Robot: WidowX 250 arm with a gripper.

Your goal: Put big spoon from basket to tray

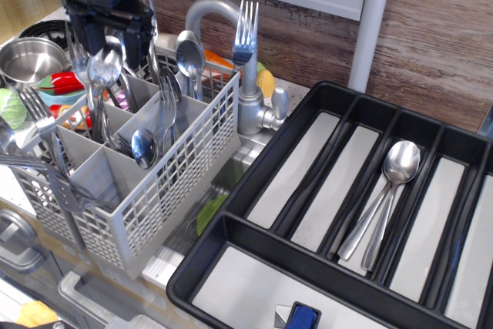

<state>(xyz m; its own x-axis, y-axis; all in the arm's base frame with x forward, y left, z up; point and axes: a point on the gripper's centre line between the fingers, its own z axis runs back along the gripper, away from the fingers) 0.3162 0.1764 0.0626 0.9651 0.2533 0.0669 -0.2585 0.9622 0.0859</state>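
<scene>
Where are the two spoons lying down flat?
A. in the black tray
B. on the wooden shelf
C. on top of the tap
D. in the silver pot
A: two spoons lie side by side in one long compartment of the black tray.

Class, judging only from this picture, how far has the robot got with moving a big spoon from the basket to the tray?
Done: two spoons already lie in one compartment of the tray. In hand: the gripper is low over the back of the basket, right at a big spoon standing there; whether it grips it cannot be seen. Left: lifting that spoon out, carrying it across, laying it in the tray.
</scene>
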